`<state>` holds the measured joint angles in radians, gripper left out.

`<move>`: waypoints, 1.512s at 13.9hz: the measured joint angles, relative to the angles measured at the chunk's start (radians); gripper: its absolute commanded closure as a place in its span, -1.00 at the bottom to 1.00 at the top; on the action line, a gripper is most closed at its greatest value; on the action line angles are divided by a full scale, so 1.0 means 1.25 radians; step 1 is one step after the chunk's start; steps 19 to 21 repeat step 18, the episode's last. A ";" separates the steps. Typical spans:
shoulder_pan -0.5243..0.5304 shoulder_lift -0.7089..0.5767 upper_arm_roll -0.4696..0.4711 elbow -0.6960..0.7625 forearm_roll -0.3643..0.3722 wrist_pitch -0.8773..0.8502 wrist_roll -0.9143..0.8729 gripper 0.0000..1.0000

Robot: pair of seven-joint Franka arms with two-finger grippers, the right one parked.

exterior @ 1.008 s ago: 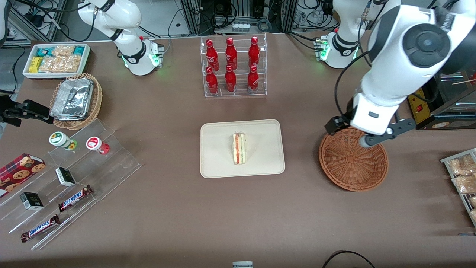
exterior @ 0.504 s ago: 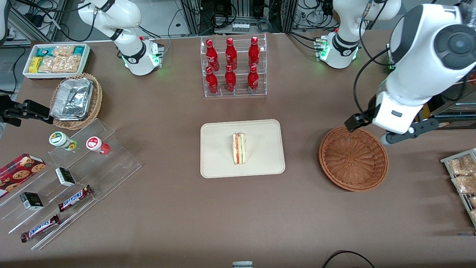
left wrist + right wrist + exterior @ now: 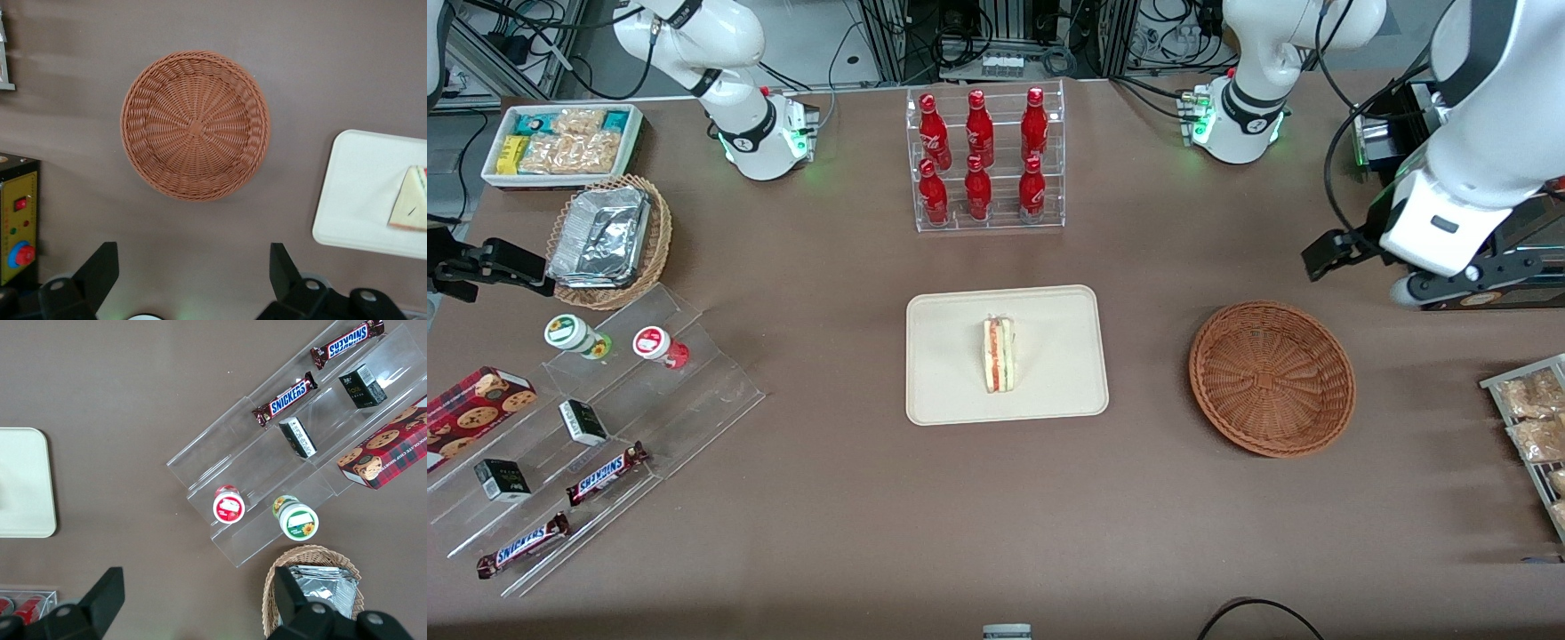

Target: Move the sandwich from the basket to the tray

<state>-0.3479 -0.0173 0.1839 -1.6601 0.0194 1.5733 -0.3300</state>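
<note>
The sandwich [image 3: 999, 356] [image 3: 410, 208], a pale wedge with red and green stripes along its cut edge, lies on the middle of the cream tray [image 3: 951, 382] [image 3: 360, 193]. The round reddish-brown wicker basket [image 3: 1272, 378] [image 3: 195, 125] stands beside the tray, toward the working arm's end, with nothing in it. My left gripper [image 3: 1409, 267] [image 3: 192, 267] hangs high over the table, farther from the front camera than the basket and past its rim toward the working arm's end. Its fingers [image 3: 100, 267] are open and hold nothing.
A clear rack of red bottles [image 3: 985, 160] stands farther back than the tray. A black and yellow box with a red button [image 3: 17, 227] sits close to the gripper. Snack packets on a rack [image 3: 1534, 418] lie at the working arm's end. Acrylic steps with candy bars [image 3: 596, 444] and a foil-filled basket [image 3: 609, 240] occupy the parked arm's end.
The gripper has drawn away from above the basket, moving toward the working arm's end and farther from the front camera. Sandwich, tray and basket have not moved.
</note>
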 measured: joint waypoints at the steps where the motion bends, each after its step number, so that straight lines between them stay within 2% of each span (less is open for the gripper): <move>1: 0.006 -0.011 0.008 -0.009 0.000 -0.001 0.034 -1.00; 5: 0.091 -0.027 -0.006 -0.015 -0.002 -0.014 0.154 -1.00; 9: 0.222 -0.030 -0.149 -0.009 -0.002 -0.014 0.170 -1.00; 11: 0.235 -0.030 -0.174 -0.005 -0.002 -0.012 0.170 -1.00; 21: 0.241 0.006 -0.174 0.044 -0.001 0.000 0.170 -1.00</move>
